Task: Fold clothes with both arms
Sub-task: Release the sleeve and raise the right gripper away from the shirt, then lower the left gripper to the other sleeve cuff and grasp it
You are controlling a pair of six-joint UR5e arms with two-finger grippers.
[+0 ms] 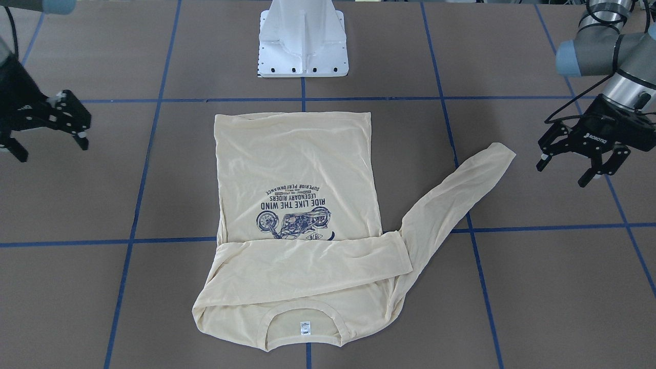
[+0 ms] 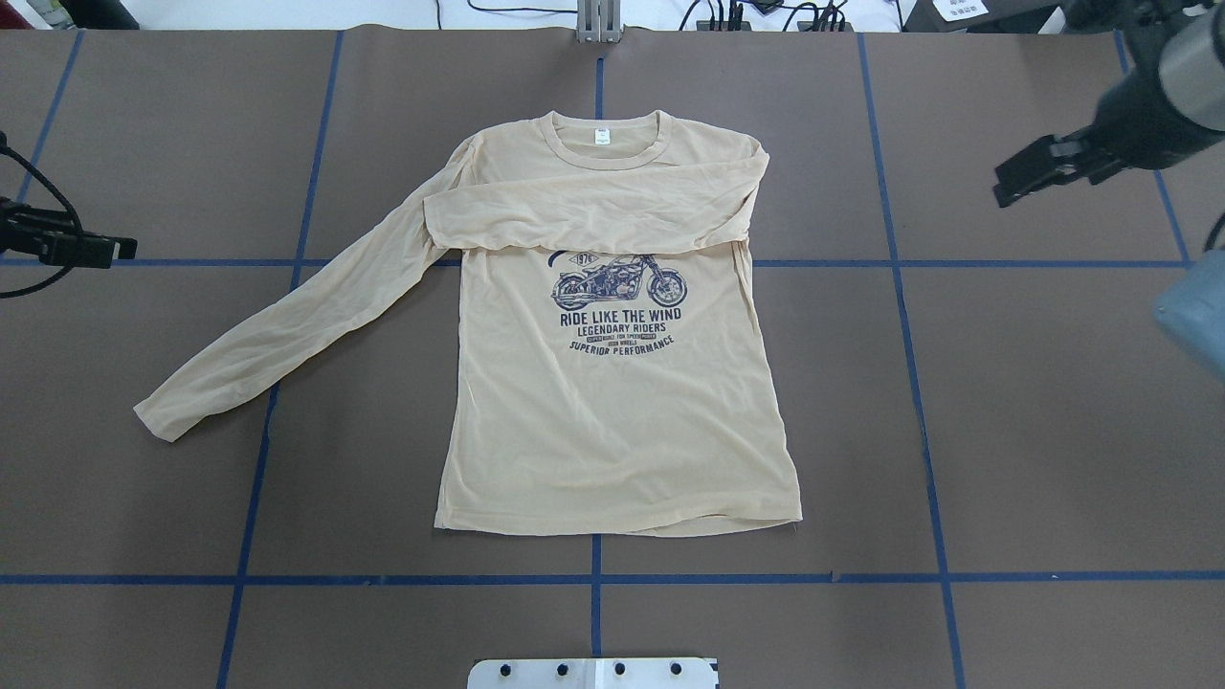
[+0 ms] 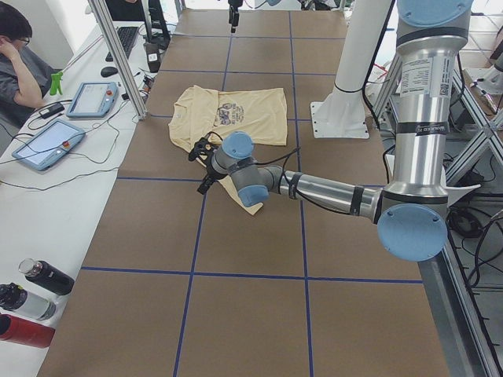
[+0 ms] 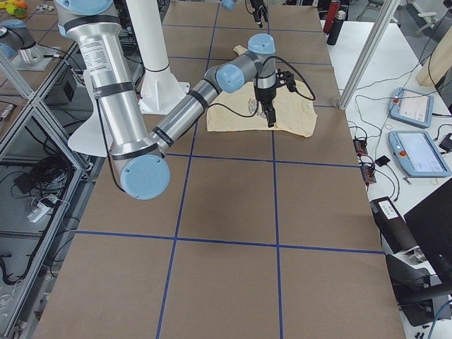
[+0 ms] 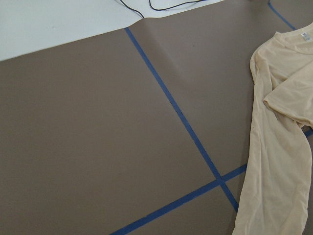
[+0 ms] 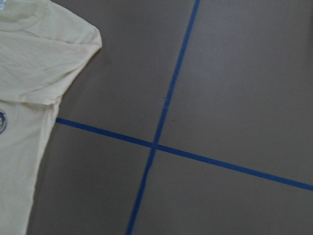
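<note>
The cream long-sleeved shirt [image 1: 297,164] [image 2: 612,421] lies flat and print-up in the middle of the brown table, collar at the far edge from the robot. One sleeve [image 2: 593,206] is folded across the chest, just above the motorcycle print. The other sleeve [image 2: 287,325] stretches out diagonally toward my left side. My left gripper [image 1: 562,173] [image 2: 86,251] hovers open beyond that sleeve's cuff, holding nothing. On the opposite side my right gripper [image 1: 54,152] [image 2: 1043,172] is also open and empty, well clear of the shirt. Both wrist views show only a shirt edge [image 5: 279,147] [image 6: 34,63] and table.
The white pedestal base [image 1: 302,41] stands at the robot's edge of the table. Blue tape lines [image 2: 593,578] divide the brown surface into squares. A side desk with tablets [image 3: 47,141], bottles [image 3: 31,294] and a seated person runs along the table's far side.
</note>
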